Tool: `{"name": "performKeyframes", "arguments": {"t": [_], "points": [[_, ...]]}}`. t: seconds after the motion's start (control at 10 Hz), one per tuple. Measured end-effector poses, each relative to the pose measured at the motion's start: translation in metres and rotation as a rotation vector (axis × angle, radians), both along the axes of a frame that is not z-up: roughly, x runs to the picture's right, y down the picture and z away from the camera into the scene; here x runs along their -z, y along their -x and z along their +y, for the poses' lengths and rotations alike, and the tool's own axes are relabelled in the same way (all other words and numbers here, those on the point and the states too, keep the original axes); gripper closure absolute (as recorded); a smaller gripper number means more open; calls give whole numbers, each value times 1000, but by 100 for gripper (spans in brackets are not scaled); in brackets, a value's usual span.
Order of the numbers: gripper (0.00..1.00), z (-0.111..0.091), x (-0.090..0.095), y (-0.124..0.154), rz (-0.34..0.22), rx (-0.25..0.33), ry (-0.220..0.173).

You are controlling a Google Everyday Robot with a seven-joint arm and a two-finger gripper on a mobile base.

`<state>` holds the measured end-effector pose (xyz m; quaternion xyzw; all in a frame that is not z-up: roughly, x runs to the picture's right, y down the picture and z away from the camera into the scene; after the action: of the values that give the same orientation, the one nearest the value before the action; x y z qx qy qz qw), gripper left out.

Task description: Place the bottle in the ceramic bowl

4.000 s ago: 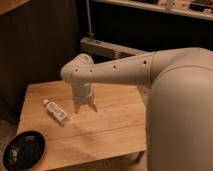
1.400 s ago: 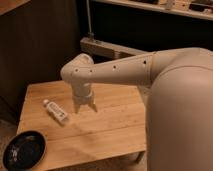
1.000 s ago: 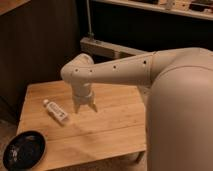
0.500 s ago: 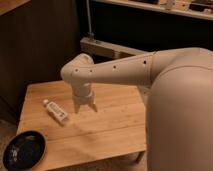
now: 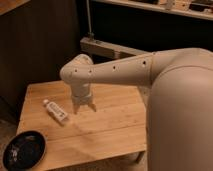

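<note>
Wooden boards make up the counter [image 5: 110, 125], and the bottle [image 5: 55, 110] lies on it on its side, cap toward the far left and base toward the near right. Its label is only a pale smear; no print can be read.

Just right of the bottle hangs the tool [image 5: 84, 107], pointing straight down from the pale arm [image 5: 115, 72]. Its two fingers stand spread, released, with nothing between them and clear of the bottle. The fingertips stop well above the wood.

Well apart from the bottle, to its near left, sits the ceramic bowl [image 5: 23, 150], dark and glossy, with nothing in it. It overlaps the counter's near-left corner, and it is hard to make out whether it rests on the corner or beyond the edge.

Far right of the bottle, the robot's bulky body [image 5: 182, 115] fills that side, is cut off by the frame, and hides the counter's right end. Behind the bottle, the background is dim.

Against the earlier frames nothing differs: arm, tool, bottle and bowl sit exactly as before.
</note>
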<state>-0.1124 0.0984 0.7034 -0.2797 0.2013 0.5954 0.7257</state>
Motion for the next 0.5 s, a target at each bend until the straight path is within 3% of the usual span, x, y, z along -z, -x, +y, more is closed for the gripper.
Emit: {"name": "performKeyframes", "arguments": {"t": [0.3,0.4,0.5], "points": [[35,-1,4,10,-234,230,-45],[35,-1,6,13,-292,288,-58],[35,-2,5,13,-314,316,-68]]}}
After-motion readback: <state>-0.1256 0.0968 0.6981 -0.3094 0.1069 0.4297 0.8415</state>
